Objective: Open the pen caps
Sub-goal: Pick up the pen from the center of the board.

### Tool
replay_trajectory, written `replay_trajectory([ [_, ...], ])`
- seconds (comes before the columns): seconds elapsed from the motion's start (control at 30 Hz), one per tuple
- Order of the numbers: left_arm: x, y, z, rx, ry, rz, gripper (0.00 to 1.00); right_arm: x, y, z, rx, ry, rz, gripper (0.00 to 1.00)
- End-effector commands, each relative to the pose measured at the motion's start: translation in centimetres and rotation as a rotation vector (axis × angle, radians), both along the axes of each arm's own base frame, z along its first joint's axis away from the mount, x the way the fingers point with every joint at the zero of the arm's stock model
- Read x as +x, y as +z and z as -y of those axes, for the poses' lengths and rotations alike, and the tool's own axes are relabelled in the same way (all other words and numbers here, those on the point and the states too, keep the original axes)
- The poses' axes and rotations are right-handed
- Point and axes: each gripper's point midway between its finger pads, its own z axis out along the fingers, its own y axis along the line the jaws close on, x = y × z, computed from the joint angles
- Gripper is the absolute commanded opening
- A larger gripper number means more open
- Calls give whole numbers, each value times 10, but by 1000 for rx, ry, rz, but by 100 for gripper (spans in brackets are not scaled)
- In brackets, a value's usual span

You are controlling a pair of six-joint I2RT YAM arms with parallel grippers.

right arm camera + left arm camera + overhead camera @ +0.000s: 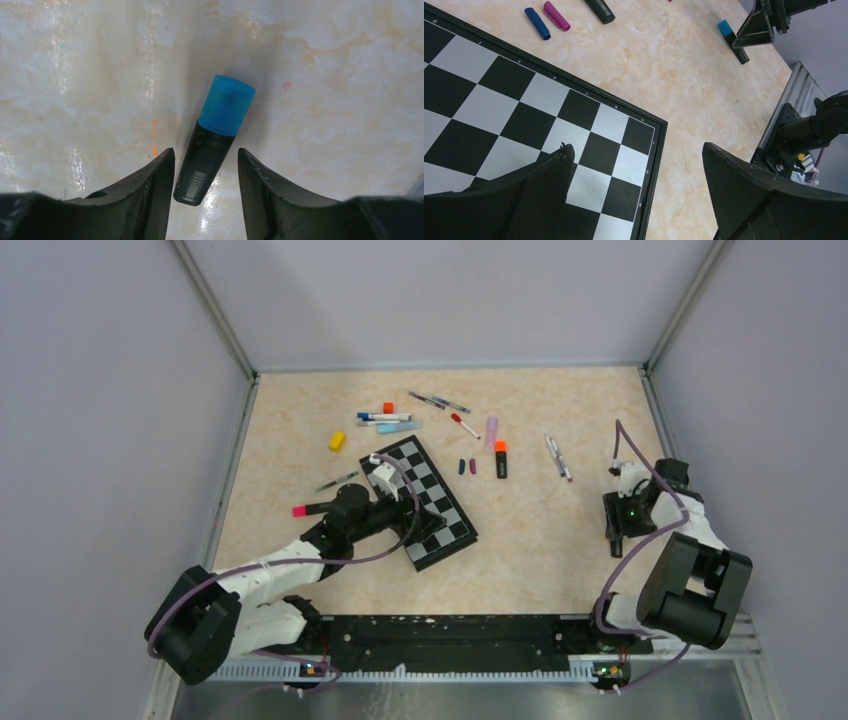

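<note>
Early yet: two loose caps (pixel 461 466) at the chessboard's (pixel 499 100) 2 o'clock, most pens (pixel 383 417) capped; right pincer (pixel 205 152) straddles the blue-capped marker (pixel 227 105), not gripping; left pincer (pixel 636 147) wide, empty.

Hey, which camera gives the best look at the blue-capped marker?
Right wrist: the blue-capped marker lies large and unobstructed between the fingers of the right hand. Left wrist shows it small near the top right, beside that hand. The top view hides it under the hand.
</note>
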Motion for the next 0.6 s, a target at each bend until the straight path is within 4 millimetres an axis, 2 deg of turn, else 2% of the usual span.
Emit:
replay_trajectory([
  [0.0, 1, 22, 3, -43, -20, 63, 99, -7, -5, 4, -16, -4, -24, 47],
  [0.1, -2, 29, 2, -57, -20, 63, 99, -11, -10, 3, -17, -4, -35, 45],
  [0.37, -10, 49, -4, -75, -17, 59, 99, -26, -41, 5, 6, -36, -190, 25],
  [0.47, -12, 57, -6, -85, -6, 52, 99, -22, -39, 6, -1, -45, -171, 16],
  [0.57, -16, 67, -5, -109, -16, 42, 99, -10, -26, 0, 29, -27, -100, 3],
])
